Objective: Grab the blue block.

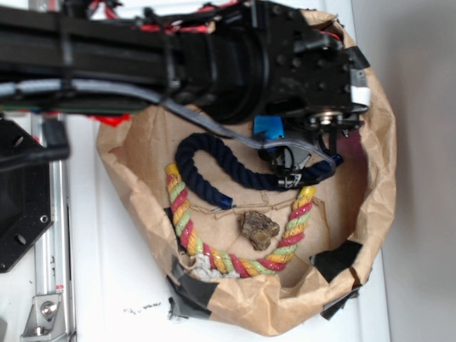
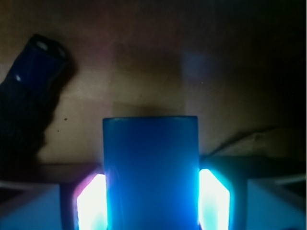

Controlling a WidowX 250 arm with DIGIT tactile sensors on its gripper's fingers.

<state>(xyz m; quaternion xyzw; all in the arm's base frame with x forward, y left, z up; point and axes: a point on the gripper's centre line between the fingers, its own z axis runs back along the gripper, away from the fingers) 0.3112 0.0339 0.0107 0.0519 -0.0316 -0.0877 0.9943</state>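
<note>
The blue block [image 2: 150,172] fills the lower middle of the wrist view, upright between my two glowing fingers [image 2: 91,203], which press on both its sides. My gripper [image 2: 151,206] is shut on it. In the exterior view the blue block [image 1: 268,127] shows as a bright cyan piece just under the black arm, and the gripper [image 1: 285,146] is mostly hidden by the wrist. It hangs over the brown paper bag [image 1: 142,142], above the navy rope [image 1: 214,160].
Inside the paper bag lie a navy rope with a glossy blue end [image 2: 41,60], a red-yellow-green twisted rope [image 1: 187,228] and a brown rocky lump [image 1: 258,229]. The bag's raised rim [image 1: 377,185] surrounds them. A metal rail [image 1: 50,235] runs at the left.
</note>
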